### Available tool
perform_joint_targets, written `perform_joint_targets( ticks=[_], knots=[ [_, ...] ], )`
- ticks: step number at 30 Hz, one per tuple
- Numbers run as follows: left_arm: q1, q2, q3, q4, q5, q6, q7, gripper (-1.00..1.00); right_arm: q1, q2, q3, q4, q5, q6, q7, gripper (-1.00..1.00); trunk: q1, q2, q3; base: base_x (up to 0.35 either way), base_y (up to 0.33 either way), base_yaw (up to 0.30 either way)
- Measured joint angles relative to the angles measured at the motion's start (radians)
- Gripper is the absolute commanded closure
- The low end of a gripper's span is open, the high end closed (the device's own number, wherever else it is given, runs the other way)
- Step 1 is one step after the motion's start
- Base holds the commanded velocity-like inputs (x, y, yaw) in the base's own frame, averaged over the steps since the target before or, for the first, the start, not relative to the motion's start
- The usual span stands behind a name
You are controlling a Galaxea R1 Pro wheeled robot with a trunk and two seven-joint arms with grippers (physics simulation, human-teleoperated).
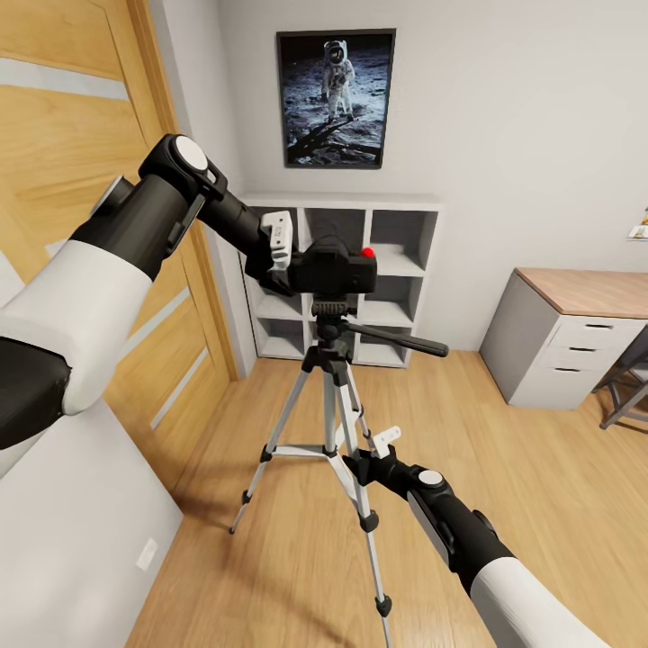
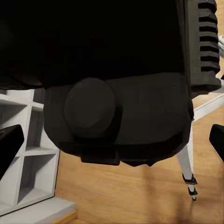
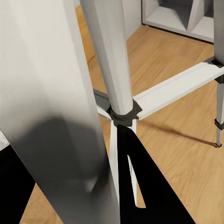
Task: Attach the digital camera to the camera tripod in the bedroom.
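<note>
The left gripper (image 1: 281, 254) is open around the digital camera (image 1: 335, 267) atop the head of the camera tripod (image 1: 331, 396), while the right gripper (image 1: 367, 456) closes around a silver tripod leg low down, on the bedroom's wood floor (image 1: 531, 504) before a white cube shelf (image 1: 396, 279).

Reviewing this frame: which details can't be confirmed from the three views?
- Head view: whether the digital camera is seated on the camera tripod head; the joint is dark.
- Left wrist view: the camera body hides part of the cube shelf.
- Right wrist view: a tripod leg blocks the right gripper's closure.
</note>
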Motion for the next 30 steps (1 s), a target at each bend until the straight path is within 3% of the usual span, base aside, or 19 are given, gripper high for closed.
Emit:
perform_joint_targets(
  ticks=[30],
  knots=[
    [0.000, 0.002, 0.006, -0.002, 0.013, 0.008, 0.003, -1.00, 0.000, 0.000, 0.000, -0.001, 0.001, 0.000, 0.000, 1.00, 0.000, 0.000, 0.000, 0.000, 0.000, 0.000]
  ],
)
